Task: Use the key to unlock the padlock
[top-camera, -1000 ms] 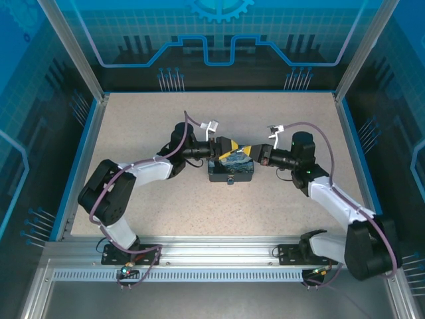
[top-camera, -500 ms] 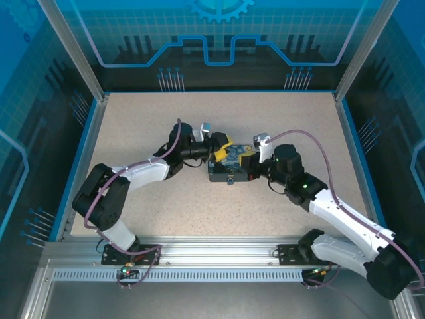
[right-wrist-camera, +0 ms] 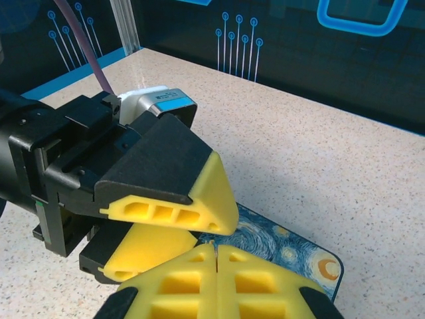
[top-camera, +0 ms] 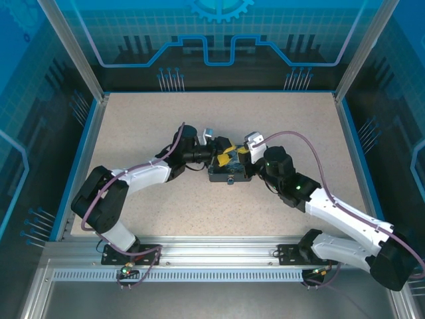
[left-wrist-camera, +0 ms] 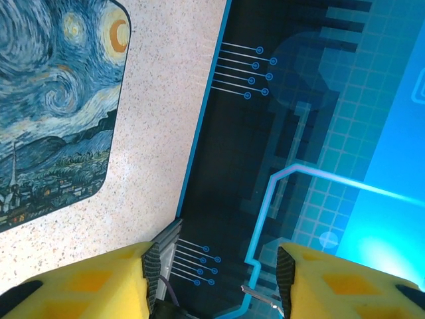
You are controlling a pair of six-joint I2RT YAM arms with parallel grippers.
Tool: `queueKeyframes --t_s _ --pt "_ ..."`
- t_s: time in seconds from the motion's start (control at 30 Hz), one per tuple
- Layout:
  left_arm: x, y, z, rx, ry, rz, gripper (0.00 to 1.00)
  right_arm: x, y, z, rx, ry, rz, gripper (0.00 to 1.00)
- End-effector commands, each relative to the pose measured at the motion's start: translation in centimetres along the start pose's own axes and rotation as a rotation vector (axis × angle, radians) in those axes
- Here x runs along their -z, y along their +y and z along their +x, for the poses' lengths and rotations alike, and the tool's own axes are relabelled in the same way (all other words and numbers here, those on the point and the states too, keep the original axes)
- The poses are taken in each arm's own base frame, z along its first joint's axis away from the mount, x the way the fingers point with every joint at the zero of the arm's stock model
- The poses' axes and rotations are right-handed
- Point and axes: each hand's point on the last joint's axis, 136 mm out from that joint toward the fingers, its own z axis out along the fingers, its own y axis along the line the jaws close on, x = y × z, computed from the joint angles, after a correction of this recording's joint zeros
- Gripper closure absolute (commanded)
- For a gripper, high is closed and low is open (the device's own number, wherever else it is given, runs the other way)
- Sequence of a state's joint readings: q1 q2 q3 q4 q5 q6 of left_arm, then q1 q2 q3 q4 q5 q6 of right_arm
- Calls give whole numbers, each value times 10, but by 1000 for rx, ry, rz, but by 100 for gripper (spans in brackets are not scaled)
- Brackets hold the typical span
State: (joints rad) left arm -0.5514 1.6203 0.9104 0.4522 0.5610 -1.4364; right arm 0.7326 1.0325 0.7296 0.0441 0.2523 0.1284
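Yellow pads tip both pincers, which meet over a dark rectangular box (top-camera: 218,174) near the middle of the speckled beige table (top-camera: 146,119). From overhead, the left arm reaches in from the left and the right arm from the right. Their fingers come together above the box's top, which carries a swirly blue-and-yellow painting (left-wrist-camera: 53,113). The left gripper (left-wrist-camera: 216,269) is open. In its own wrist view the two yellow fingers stand apart at the bottom edge with a thin silvery metal piece, likely the key, showing between them near the right-hand one. Past them lie the painted lid, a strip of table, the table's blue rim and the blue printed wall behind. The right wrist camera sees this same gripper side-on, with its black-backed fingers spread one above the other and the lower one close over the painting. The right gripper (right-wrist-camera: 216,262) is closed, its two yellow pads pressed together along a thin seam; whether anything is pinched in that seam cannot be told. Its tips sit just beside the lower finger of the left gripper, and it is not clear whether they touch. The padlock (top-camera: 230,179) shows from above as a tiny dark spot with a pale glint at the middle of the box's near side, right against that face and nearer the arm bases than both pincers. It is too small to make out its shackle or whether it is locked. As far as the overhead view shows, neither gripper touches it.
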Motion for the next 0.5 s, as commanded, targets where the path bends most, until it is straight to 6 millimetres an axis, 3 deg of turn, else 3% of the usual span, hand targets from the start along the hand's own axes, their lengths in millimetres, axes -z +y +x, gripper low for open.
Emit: queueKeyframes --t_s 0.0,0.23,0.47 --pt "-1 -25 3 36 -1 46 50 1 3 -24 50 -62 17 100" --pt "-4 -32 1 62 -5 81 51 -3 4 -19 64 -52 17 100" --pt "-10 -36 6 73 16 104 61 -7 4 -15 80 -48 32 100"
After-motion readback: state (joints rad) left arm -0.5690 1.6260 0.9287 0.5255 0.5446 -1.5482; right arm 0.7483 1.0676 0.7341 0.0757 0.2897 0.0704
